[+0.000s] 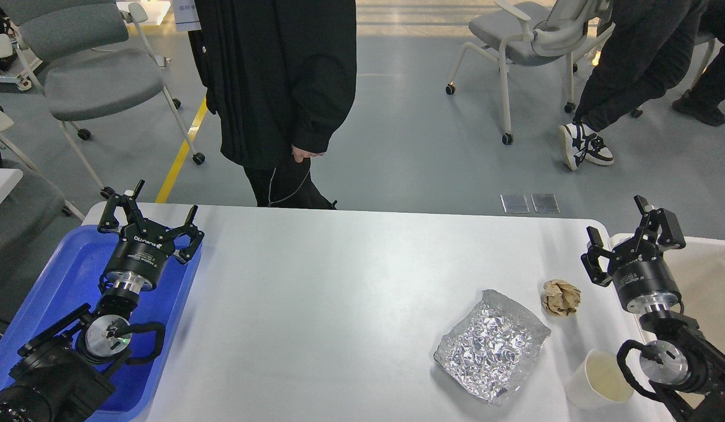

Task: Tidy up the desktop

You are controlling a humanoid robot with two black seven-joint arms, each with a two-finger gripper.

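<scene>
Three bits of trash on the desktop point(339, 293) sit just left of our right claw point(632, 231); both claws point(151, 217) wide and empty. Reckon we'd tip the cup point(596, 378) grabbing the foil point(491, 346).

A large smooth white rectangular surface point(339, 305) with rounded corners is seen spanning most of the view. A blue plastic tray point(75, 264) is set on its left end. Toward the right, a crinkled square silver foil tray point(492, 346) lies flat on the white top. Just beyond its far right corner, a small crumpled ball of brown paper point(561, 297) is found, close to the foil but apparently not touching it. Near the front right edge, a white paper cup point(596, 381) stands upright, its pale inside shown.
</scene>
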